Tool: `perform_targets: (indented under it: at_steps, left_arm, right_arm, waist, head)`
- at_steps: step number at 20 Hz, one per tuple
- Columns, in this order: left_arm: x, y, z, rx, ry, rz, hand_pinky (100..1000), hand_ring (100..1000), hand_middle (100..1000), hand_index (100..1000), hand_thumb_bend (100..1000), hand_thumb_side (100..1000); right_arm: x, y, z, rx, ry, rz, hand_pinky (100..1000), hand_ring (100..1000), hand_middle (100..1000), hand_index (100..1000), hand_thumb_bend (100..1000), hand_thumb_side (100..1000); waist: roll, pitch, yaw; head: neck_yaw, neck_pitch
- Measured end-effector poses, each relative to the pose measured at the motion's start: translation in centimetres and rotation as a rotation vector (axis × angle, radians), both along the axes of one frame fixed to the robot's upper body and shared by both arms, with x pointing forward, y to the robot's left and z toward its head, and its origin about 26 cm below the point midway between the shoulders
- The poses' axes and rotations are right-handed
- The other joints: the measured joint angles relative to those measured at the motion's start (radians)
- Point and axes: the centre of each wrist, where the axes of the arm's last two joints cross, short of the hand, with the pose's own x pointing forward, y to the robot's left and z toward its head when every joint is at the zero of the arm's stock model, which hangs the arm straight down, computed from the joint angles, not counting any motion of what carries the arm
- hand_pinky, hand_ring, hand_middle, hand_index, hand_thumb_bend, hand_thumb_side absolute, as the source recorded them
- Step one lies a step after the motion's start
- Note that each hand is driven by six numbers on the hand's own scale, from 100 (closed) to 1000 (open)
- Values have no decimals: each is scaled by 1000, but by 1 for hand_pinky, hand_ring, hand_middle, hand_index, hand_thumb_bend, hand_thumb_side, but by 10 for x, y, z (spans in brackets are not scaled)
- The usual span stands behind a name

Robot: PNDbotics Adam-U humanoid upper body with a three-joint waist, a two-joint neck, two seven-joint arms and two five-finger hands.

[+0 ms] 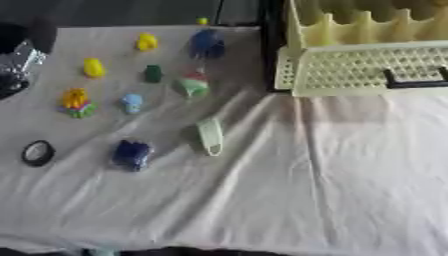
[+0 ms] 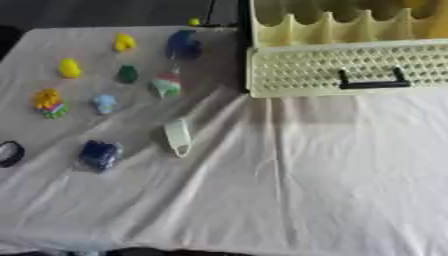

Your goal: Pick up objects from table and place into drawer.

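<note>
Your left hand (image 1: 16, 62) shows only at the upper left edge of the left eye view — a black and silver mass hanging over the corner of the counter (image 1: 289, 190). You cannot tell how far its fingers are spread, and it has hold of nothing you can see. Your right hand shows in neither view.

The white cloth on the counter is creased, and the things to move all lie on its left half. Along the far row sit a small yellow piece (image 1: 146, 42) and a dark blue object (image 1: 207, 44), with a tiny yellow bit (image 1: 203, 21) at the far edge just behind the blue one. Nearer you come a second yellow piece (image 1: 93, 68), a dark green block (image 1: 153, 73) and a green, white and red item (image 1: 193, 85). Below those lie a yellow and multicoloured toy (image 1: 76, 102) and a pale blue figure (image 1: 132, 102). Closest to you are a black ring (image 1: 37, 152), a dark blue lump (image 1: 131, 154) and a pale green elongated tool (image 1: 210, 135) — all apart from one another.

The cream drawer (image 2: 350, 70) stands at the far right, its perforated front with a black handle (image 2: 374, 82) facing you, well apart from the objects.
</note>
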Motion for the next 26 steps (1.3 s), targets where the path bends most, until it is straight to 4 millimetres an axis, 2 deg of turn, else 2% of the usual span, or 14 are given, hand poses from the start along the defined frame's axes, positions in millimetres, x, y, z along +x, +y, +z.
perform_targets:
  at_steps: [3,4,7,11,12,13,14,19,23,26]
  left_arm:
    - [0,-9,6,156,168,-10,781,865,858,1000,451,950]
    - [0,-12,8,211,232,-6,811,883,867,1000,474,934]
    - [0,-20,10,366,432,26,805,868,848,1000,538,883]
    - [6,-22,10,495,661,76,796,868,863,1000,676,770]
    - [9,-22,9,517,715,83,778,857,854,1000,709,669]
    - [11,-21,7,537,762,90,765,847,847,1000,668,680]
    - [12,-21,5,556,805,98,746,836,840,1000,635,636]
    - [24,-15,-10,613,944,134,677,791,793,1000,598,588]
    - [36,-8,-24,623,1011,172,576,736,744,993,600,587]
    - [41,-5,-27,614,1025,194,533,708,732,958,560,601]
  right_arm:
    - [1,2,-2,6,-1,8,610,694,721,809,100,813]
    - [1,2,-2,7,2,10,607,690,717,807,100,810]
    - [2,4,-3,2,11,13,603,685,711,803,100,803]
    - [2,4,-3,1,17,15,605,681,708,798,100,798]
    - [2,4,-3,1,19,15,605,681,708,796,100,796]
    - [2,4,-3,1,20,15,603,679,706,795,100,795]
    - [2,4,-3,1,21,16,602,678,704,793,100,793]
    - [2,5,-4,6,22,22,594,674,701,790,100,788]
    - [2,5,-5,8,21,25,590,672,700,790,100,787]
    - [2,6,-5,11,20,27,586,670,699,792,100,787]
  waist:
    - [11,0,-13]
    - [12,0,-17]
    - [18,-1,-28]
    - [29,-1,-36]
    - [31,-1,-36]
    - [32,-1,-37]
    - [34,-1,-38]
    - [39,2,-43]
    - [39,2,-50]
    - [37,2,-56]
  head:
    - [-1,0]
    - [0,0]
    - [5,0]
    - [13,-1]
    - [15,-1]
    - [16,-1]
    - [17,-1]
    - [24,-2]
    - [31,-4]
    - [33,-8]
